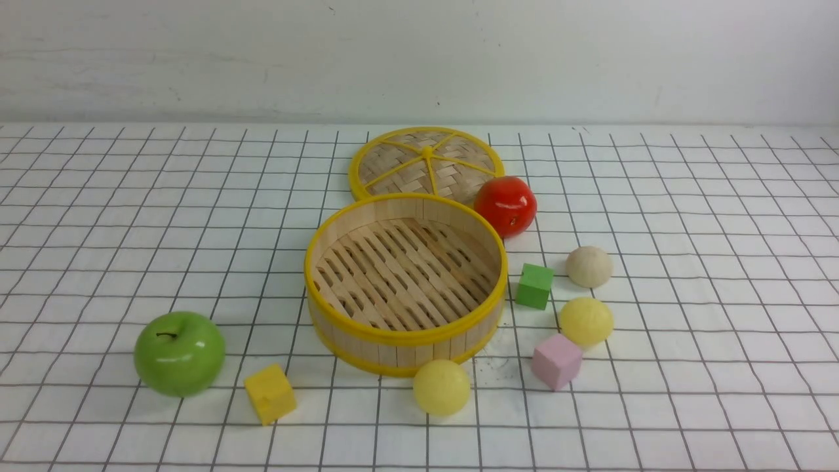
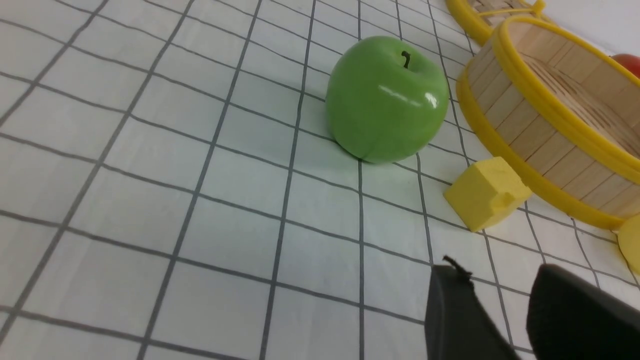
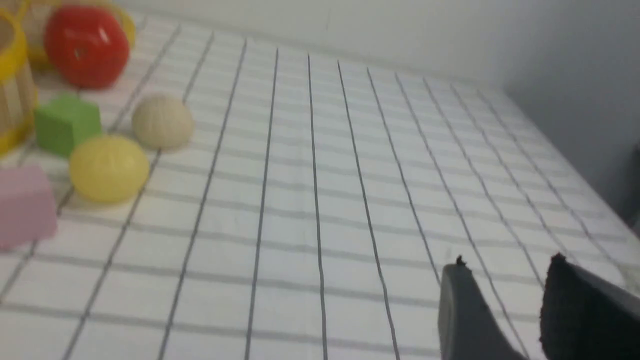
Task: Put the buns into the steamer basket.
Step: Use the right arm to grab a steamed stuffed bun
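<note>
The steamer basket (image 1: 393, 336) stands empty at the middle of the table (image 1: 721, 262), and all three buns lie outside it. The cream-white bun (image 1: 588, 266) and the right yellow bun (image 1: 585, 321) sit to the basket's right, one behind the other; the green cube (image 1: 534, 286) lies between them and the basket wall; the pink cube (image 1: 556, 361) is just in front of the yellow one. The front yellow bun (image 1: 441, 387) rests just beside the basket's near wall.

The right gripper (image 3: 505, 272) hangs low over bare table, its fingers spread with nothing between them; the two right-hand buns lie ahead of it and off toward the basket, well apart from the fingertips, though this wrist view is soft, so their exact bearing is probably better read from the front. The left gripper (image 2: 500, 280) is likewise spread and empty, near the yellow cube (image 2: 487, 192); only a sliver of the front yellow bun shows beyond it.

Being round, the buns offer no long axis to line up on; I judge the right arm nearer the pair, and the left nearer the lone front bun.
</note>
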`<action>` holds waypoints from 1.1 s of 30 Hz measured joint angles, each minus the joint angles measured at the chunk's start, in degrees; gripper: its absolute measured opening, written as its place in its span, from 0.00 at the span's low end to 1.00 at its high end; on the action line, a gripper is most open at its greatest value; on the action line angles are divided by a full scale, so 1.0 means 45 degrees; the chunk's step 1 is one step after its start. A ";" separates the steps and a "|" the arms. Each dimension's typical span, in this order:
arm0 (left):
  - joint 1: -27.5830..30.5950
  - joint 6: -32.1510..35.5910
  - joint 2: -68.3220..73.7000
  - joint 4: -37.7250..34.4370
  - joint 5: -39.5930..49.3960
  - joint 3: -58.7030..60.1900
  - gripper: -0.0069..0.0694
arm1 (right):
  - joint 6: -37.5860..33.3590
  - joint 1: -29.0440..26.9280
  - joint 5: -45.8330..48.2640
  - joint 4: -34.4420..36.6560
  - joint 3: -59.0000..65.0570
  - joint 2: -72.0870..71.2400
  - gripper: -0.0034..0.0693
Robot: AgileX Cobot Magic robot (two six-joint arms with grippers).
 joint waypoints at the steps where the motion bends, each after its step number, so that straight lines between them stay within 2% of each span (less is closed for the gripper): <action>1: 0.0000 0.0000 0.0000 0.0000 0.0000 0.0000 0.38 | 0.0000 0.0000 -0.0414 0.0012 0.0000 0.0000 0.38; 9: 0.0000 0.0000 0.0000 0.0000 0.0000 0.0000 0.39 | 0.0242 0.0000 -0.6641 0.0023 0.0000 0.0000 0.38; 11: 0.0000 0.0000 0.0000 0.0000 0.0000 0.0000 0.39 | 0.0361 0.0000 -0.7455 0.0023 0.0000 0.0000 0.38; 14: 0.0000 0.0000 0.0000 0.0000 0.0000 0.0000 0.39 | 0.1310 0.0000 -0.8870 0.0023 -0.0054 0.0000 0.38; 15: 0.0000 0.0000 0.0000 0.0000 0.0000 0.0000 0.39 | 0.2419 0.0000 -0.9048 0.0076 -0.0349 0.0000 0.38; 17: 0.0000 0.0000 0.0000 0.0000 0.0000 0.0000 0.40 | 0.4057 0.0000 -0.8560 0.0316 -0.1227 0.0000 0.38; 19: 0.0000 0.0000 0.0000 0.0000 0.0000 0.0000 0.40 | 0.4757 0.0000 -0.7936 0.0445 -0.1915 0.0000 0.38; 22: 0.0000 0.0000 0.0000 0.0000 0.0000 0.0000 0.40 | 0.5860 0.0000 -0.5753 0.0670 -0.4148 0.0736 0.38; 27: 0.0000 0.0000 0.0000 0.0000 0.0000 0.0000 0.40 | 0.6073 0.0000 -0.2352 0.0696 -0.7624 0.3266 0.38; 31: 0.0000 0.0000 0.0000 0.0000 0.0000 0.0000 0.40 | 0.5915 0.0000 -0.0013 0.0178 -0.9173 0.5490 0.38; 33: 0.0000 0.0000 0.0000 0.0000 0.0000 0.0000 0.40 | 0.5762 0.0000 0.0373 -0.0285 -0.9308 0.5980 0.38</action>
